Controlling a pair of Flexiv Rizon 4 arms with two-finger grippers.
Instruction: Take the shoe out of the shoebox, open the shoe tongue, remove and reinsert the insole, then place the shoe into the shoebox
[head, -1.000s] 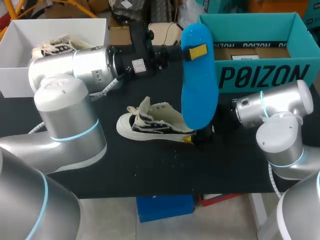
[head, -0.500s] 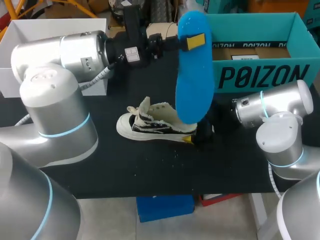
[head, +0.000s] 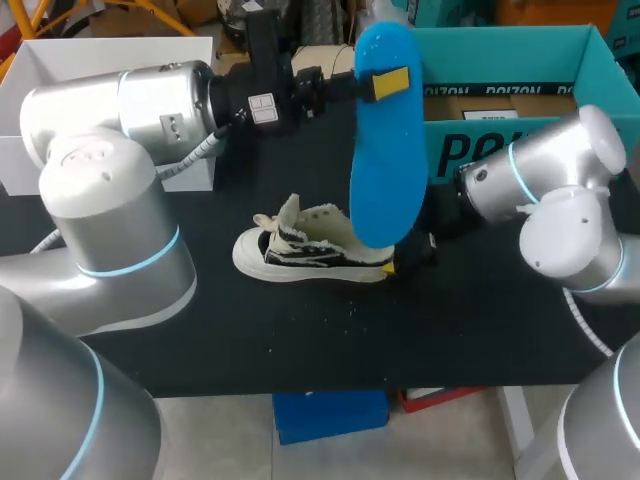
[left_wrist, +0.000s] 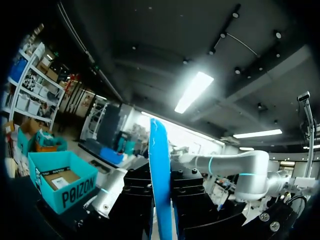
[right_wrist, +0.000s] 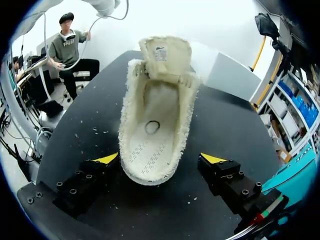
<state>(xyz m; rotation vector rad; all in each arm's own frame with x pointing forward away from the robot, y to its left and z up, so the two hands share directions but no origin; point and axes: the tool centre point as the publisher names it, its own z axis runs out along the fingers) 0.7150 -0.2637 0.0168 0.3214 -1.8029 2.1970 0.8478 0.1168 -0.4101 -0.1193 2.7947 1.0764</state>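
The insole (head: 385, 170) is clamped in the left gripper (head: 385, 82). The right gripper (right_wrist: 160, 159) is spread, so the unheld shoe (right_wrist: 157, 100) could be shoved during reinsertion.

Bright blue insole (head: 390, 165), cream shoe (head: 312, 248) with seemingly black-striped sides, teal shoebox (head: 500, 38), black table (head: 300, 330).

1. The left arm (head: 150, 100) stretches from the worktop's (head: 300, 340) left edge, with its forearm level along the far edge.
2. The left pincer (head: 383, 84) is clamped on the insole (head: 385, 180), a finger on each face, holding it on end above the worktop's middle.
3. The right arm (head: 530, 175) slants down from the right edge toward the middle.
4. The right pincer (right_wrist: 160, 159) sits low, its yellow tips spread wide on either side of the shoe's (right_wrist: 155, 115) heel.
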